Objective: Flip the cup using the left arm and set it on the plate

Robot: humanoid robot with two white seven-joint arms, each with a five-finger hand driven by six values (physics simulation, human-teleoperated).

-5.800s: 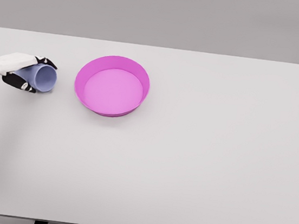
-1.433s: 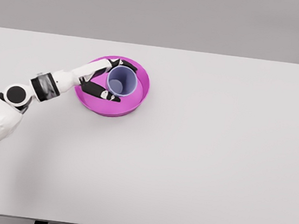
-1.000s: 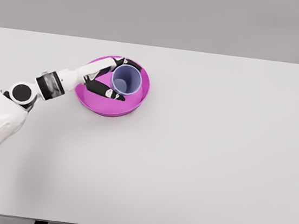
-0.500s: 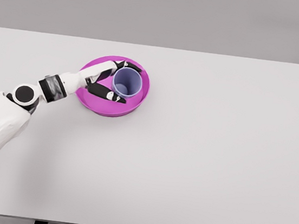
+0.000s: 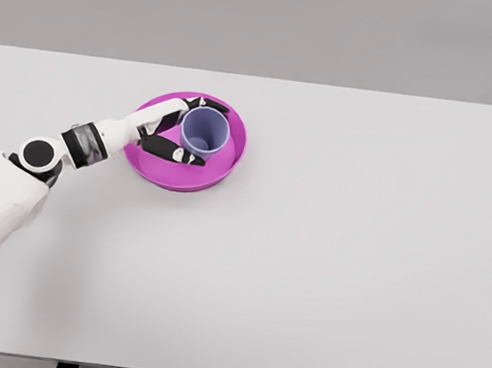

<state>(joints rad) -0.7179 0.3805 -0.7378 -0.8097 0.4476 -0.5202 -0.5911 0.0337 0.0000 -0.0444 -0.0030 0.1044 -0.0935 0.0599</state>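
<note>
A lavender cup (image 5: 205, 132) stands upright, mouth up, inside the magenta plate (image 5: 162, 168) at the table's back left. My left hand (image 5: 181, 128) reaches over the plate's left rim, its black-tipped fingers (image 5: 174, 153) curled around the cup's left side, one above and one below it. The left arm runs from the lower left corner up to the plate. The right arm does not show.
The white table (image 5: 328, 248) stretches wide to the right and front of the plate. Its far edge lies just behind the plate, against a grey wall.
The hand carried the cup from the table's left edge, where it lay on its side, into the plate and turned it upright. In the last half second it shifted slightly left.
</note>
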